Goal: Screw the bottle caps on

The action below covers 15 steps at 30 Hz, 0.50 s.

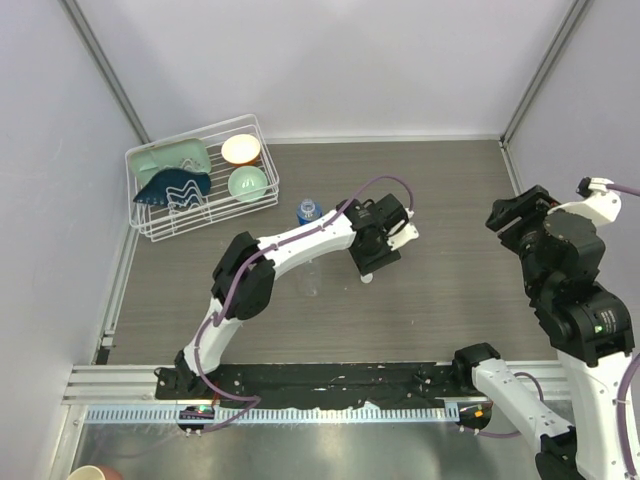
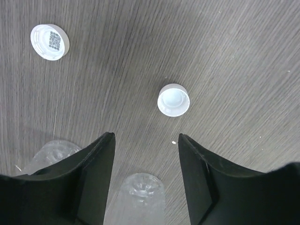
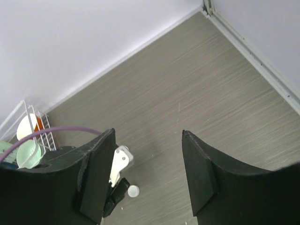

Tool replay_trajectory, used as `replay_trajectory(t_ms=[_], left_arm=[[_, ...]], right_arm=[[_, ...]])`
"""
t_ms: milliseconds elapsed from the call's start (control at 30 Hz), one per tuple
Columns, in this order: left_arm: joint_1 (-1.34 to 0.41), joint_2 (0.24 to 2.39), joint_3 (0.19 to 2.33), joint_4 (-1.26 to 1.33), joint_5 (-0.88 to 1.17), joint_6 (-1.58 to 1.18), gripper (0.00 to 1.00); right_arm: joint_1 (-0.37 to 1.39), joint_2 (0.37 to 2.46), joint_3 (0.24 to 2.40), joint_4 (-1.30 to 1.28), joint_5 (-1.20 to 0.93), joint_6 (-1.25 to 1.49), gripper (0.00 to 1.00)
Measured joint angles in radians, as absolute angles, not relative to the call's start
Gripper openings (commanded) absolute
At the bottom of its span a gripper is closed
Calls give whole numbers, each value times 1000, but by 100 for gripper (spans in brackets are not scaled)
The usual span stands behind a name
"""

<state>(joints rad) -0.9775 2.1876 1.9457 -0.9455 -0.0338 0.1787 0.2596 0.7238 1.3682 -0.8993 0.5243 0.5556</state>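
Note:
Two white caps lie on the dark wood table. One [image 2: 174,99] lies hollow side up just ahead of my left gripper [image 2: 145,136], which is open and empty; this cap also shows in the top view [image 1: 366,278] and the right wrist view [image 3: 133,191]. The other cap [image 2: 50,42] lies farther off to the left, patterned side up. The blue-label bottle [image 1: 308,211] stands upright left of my left gripper [image 1: 372,262]. A plain clear bottle [image 1: 311,278] shows faintly near the left forearm; a blurred clear bottle end [image 2: 140,190] shows low between the left fingers. My right gripper [image 3: 147,132] is open, empty and raised at the right [image 1: 505,215].
A white wire rack [image 1: 150,225] at the back left holds a cream bowl [image 1: 241,149], a green bowl [image 1: 247,183] and green and blue dishes. Walls close in the table at the back and both sides.

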Motion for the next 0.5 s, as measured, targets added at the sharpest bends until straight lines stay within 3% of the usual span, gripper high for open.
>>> replay_trajectory(t_ms=[267,500], left_arm=[[-980,2198,1940,-890,-35,162,45],[-979,2221,1918,-852,-26,155,43]], right_arm=[[260,699,1295,-908,486,577,60],[260,687,1292,-906,476,579,60]])
